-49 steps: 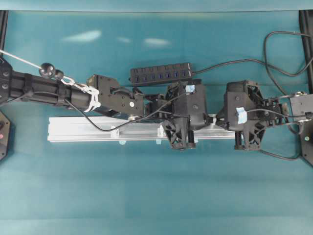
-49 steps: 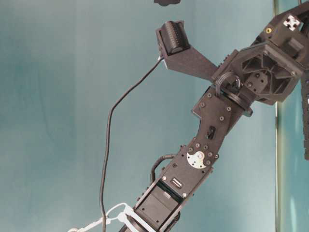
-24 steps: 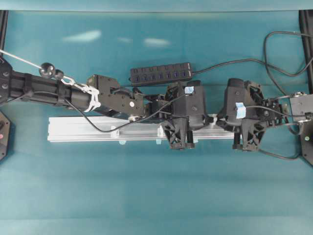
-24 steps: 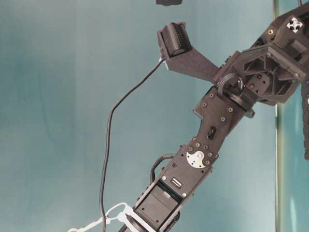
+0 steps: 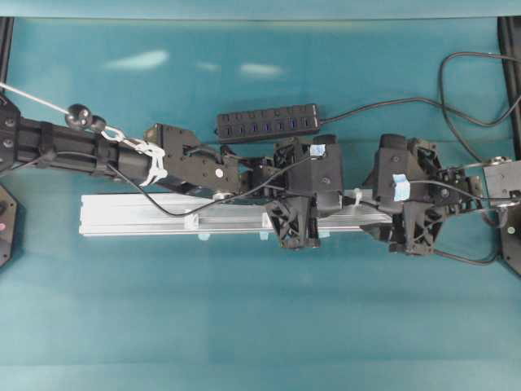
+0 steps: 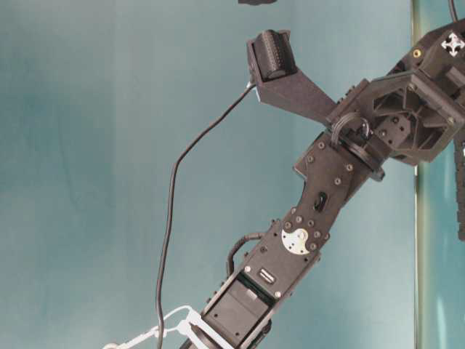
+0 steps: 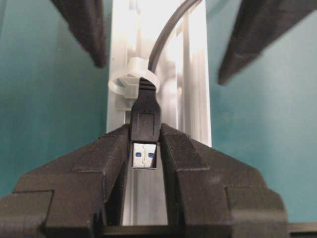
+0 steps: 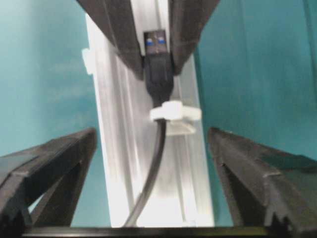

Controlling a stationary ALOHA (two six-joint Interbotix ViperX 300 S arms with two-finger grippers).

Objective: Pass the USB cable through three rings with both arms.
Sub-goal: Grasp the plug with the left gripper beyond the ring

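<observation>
USB cable (image 7: 163, 39): its plug (image 7: 145, 124) sits pinched between my left gripper's (image 7: 145, 148) fingers (image 7: 111, 153), metal tip facing back into the palm, blue tongue visible. The plug body has just cleared a white ring (image 7: 132, 79) on the silver rail (image 7: 195, 74); the cord runs through that ring and on along the rail top. My right gripper (image 8: 148, 163) stands wide open, fingers (image 8: 54, 158) either side of the rail, holding nothing, with the cord lying loose between them.

Step in hand, as I judge it: a handover at the first ring, left pulls through. To do it well I should draw the plug straight along the rail's axis, keeping it level so the cord does not drag the ring sideways.

Room: in the overhead view two more rings (image 5: 191, 220) wait further left on the rail, which is bare between them. The black hub (image 5: 267, 124) lies near the rail's far side; the near side is open teal table (image 5: 244, 309). My two wrists sit close together, so little slack between them.
</observation>
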